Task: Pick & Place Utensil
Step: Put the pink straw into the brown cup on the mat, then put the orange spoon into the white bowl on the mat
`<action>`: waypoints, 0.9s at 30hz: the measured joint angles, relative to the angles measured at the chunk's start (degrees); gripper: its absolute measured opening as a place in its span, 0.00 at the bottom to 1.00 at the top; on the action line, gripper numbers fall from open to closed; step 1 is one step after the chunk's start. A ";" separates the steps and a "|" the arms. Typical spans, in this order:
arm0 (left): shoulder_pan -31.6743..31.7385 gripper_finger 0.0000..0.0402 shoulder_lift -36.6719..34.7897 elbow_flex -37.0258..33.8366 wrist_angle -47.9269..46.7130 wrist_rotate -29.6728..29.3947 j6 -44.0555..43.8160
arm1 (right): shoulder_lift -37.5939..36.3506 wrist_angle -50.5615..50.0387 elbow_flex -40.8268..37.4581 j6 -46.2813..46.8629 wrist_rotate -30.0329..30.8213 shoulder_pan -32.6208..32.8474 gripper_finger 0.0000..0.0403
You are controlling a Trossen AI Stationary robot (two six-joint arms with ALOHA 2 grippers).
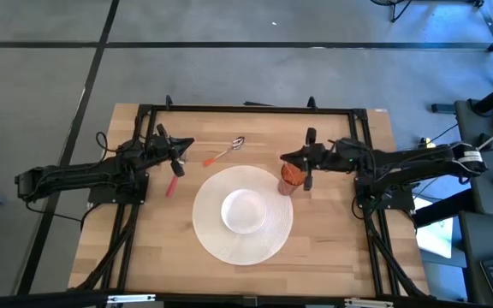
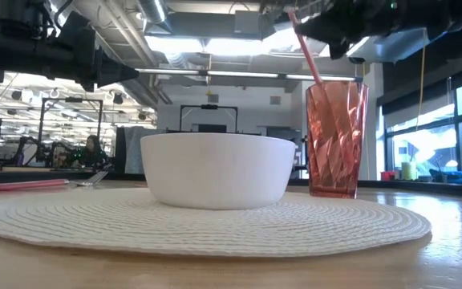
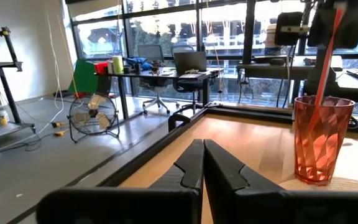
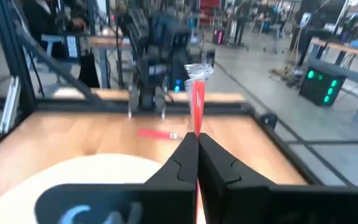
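My right gripper (image 1: pixel 286 158) hovers over the red faceted cup (image 1: pixel 291 176) and is shut on a red-handled utensil (image 2: pixel 305 50). The utensil's lower end is inside the cup (image 2: pixel 337 136), and its pale head (image 4: pixel 199 71) points up. The cup stands on the edge of the white woven placemat (image 1: pixel 221 244), beside the white bowl (image 1: pixel 245 210). My left gripper (image 1: pixel 187 144) is shut and holds nothing, off the table near its far left. A spoon with an orange handle (image 1: pixel 223 152) and a red utensil (image 1: pixel 172 184) lie flat on the wood. My right gripper pinches the red handle (image 4: pixel 197 127) of the utensil between its two fingers, coming level from the table's right side and lying across it. The utensil stands tilted, head up, and its lower part (image 3: pixel 316 106) reaches down inside the cup.
A black frame (image 1: pixel 255 109) borders the table. The bowl (image 2: pixel 217 168) sits in the middle of the placemat (image 2: pixel 215 225). Bare wood (image 1: pixel 152 248) lies toward the near left and near right. People and desks show in the room behind.
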 joint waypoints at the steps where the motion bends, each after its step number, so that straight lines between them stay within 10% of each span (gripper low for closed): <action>1: -0.02 0.01 0.00 0.00 0.02 0.00 -0.02 | 0.18 -0.22 -0.35 0.00 0.00 0.00 0.00; 16: -0.01 0.01 0.00 0.00 -0.30 -0.14 0.34 | 6.51 0.12 -1.19 -2.07 1.38 0.04 0.14; 27: 0.00 0.01 0.00 0.00 -0.34 -1.18 1.12 | -3.65 2.47 -1.12 -4.53 1.40 0.04 0.31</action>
